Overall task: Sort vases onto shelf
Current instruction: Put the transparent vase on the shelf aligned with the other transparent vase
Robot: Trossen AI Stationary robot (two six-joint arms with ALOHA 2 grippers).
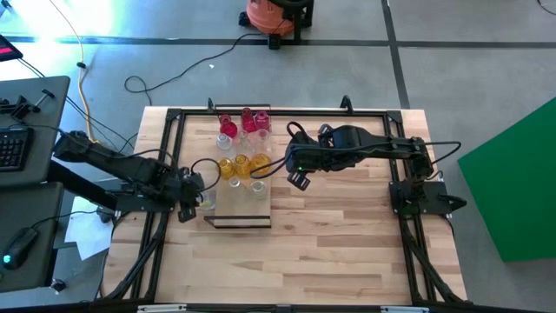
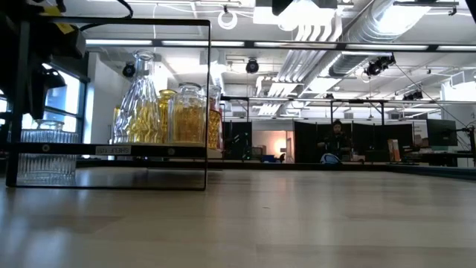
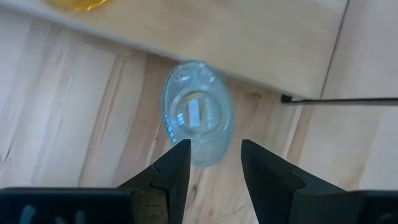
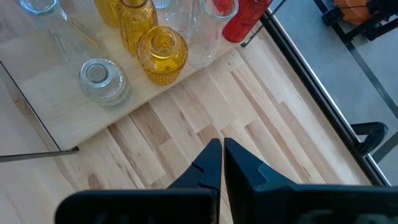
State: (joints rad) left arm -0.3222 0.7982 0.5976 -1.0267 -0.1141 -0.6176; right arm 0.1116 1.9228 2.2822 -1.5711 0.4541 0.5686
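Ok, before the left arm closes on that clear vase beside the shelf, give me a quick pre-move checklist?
1. Left gripper open: ok.
2. Clear vase between the finger line: ok, roughly centred ahead of the tips.
3. Vase upright: ok, its mouth faces the wrist camera.
4. Vase off the shelf: ok, it stands on the table by the board's edge.
5. Right gripper out of the way: ok, shut, at the shelf's opposite side.
6. Height of fingers against the vase body: cannot tell.

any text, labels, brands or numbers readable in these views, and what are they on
One can be read in part.
The shelf carries a small pale label on its dark front strip in the low view; its print starts with "SHELF", the rest is too blurred to read.
The vases, the table and both arms show no legible marks.
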